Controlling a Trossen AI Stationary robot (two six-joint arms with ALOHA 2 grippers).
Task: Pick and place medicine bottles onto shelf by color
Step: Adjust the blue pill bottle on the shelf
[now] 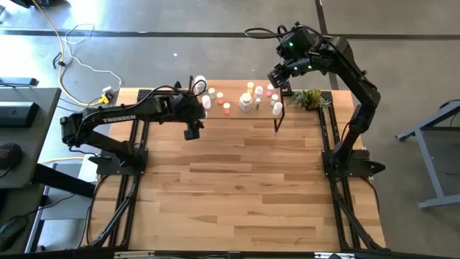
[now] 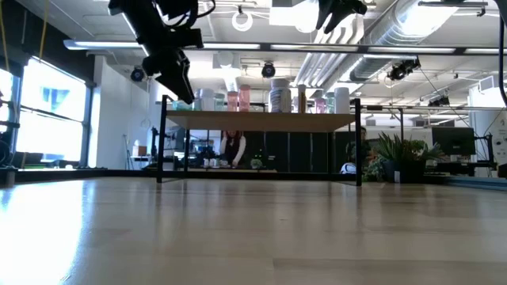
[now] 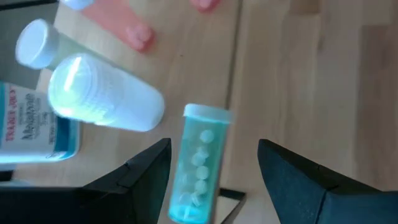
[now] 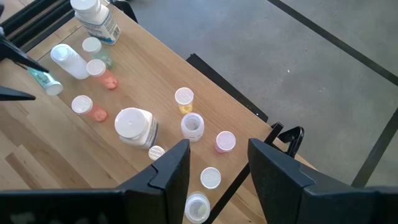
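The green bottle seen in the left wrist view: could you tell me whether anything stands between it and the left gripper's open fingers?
Nothing visible does. The green bottle lies on its side between the open fingers of the left gripper. A larger white bottle lies close beside it, outside the gap between the fingers.

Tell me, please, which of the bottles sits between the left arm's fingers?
The see-through teal bottle with white pills inside. It lies between the left gripper fingers, which stand open on either side of it, while the frosted white bottle and the others sit off to one side.
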